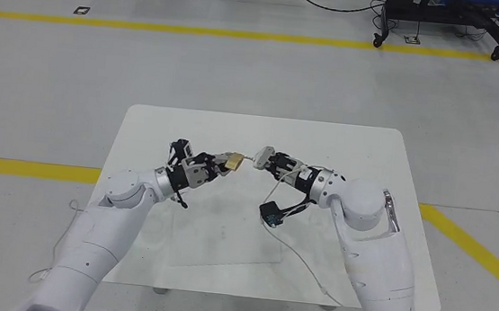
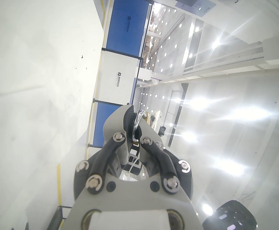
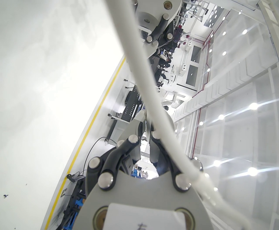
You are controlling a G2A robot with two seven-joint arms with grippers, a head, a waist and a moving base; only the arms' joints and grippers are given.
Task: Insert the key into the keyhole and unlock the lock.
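lock (image 1: 234, 161): was small and brass, hung clear of the white table (image 1: 367, 149), above its middle. was pinched in the left gripper (image 1: 218, 164), with the body turned toward the right arm. in the left wrist view, showed its silver shackle (image 2: 139, 115) squeezed between the 2 dark pads (image 2: 128, 118) of the left gripper (image 2: 135, 114), with a sliver of brass lower down between the fingers.

key (image 1: 247, 160): sat in the short gap between lock and right gripper (image 1: 262, 158), level with both. reached the face of the lock; could not tell whether seated in the keyhole. was nipped tight by the right gripper, closed on it. in the right wrist view, appeared as a thin metal strip (image 3: 148, 126) between the 2 fingers of that gripper (image 3: 146, 118).

white cable (image 3: 139, 65): crossed the right wrist view close to the lens and covered part of 1 finger. in the top view, trailed from the right forearm across the table toward the near edge, beside a small dark box (image 1: 271, 214) below that forearm.
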